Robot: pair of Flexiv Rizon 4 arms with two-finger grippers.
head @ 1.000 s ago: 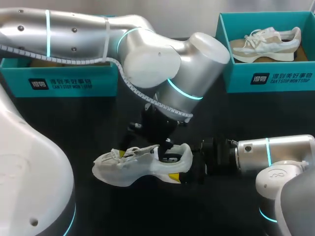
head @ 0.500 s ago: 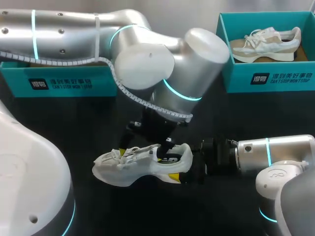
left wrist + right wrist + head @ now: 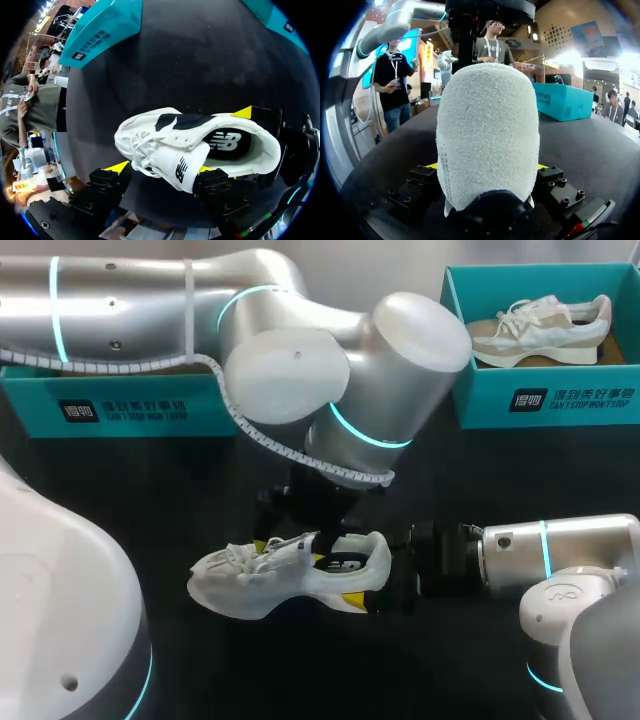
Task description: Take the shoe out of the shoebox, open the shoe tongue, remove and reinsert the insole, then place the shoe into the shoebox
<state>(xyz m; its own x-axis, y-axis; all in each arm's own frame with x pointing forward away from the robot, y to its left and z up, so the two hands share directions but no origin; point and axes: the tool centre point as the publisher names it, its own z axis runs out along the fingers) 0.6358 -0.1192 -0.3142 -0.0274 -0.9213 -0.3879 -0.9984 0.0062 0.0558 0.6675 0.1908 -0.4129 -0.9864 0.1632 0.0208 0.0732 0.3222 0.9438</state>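
A white shoe lies on the black table, toe to the left. Its black insole shows inside the opening. My right gripper is shut on the heel, one yellow-tipped finger on each side. From above, my left gripper hangs over the tongue and laces. Its fingers straddle them: one fingertip is against the tongue, the other stands a little off the laces. In the head view the left gripper is just above the shoe's middle.
A teal shoebox stands at the back left, partly hidden by my left arm. A second teal box at the back right holds a beige shoe. Bare black table lies in front of the white shoe.
My left arm has risen slightly, its gripper staying over the tongue and laces, and its fingers have drawn closer together. The shoe and right arm have stayed still.
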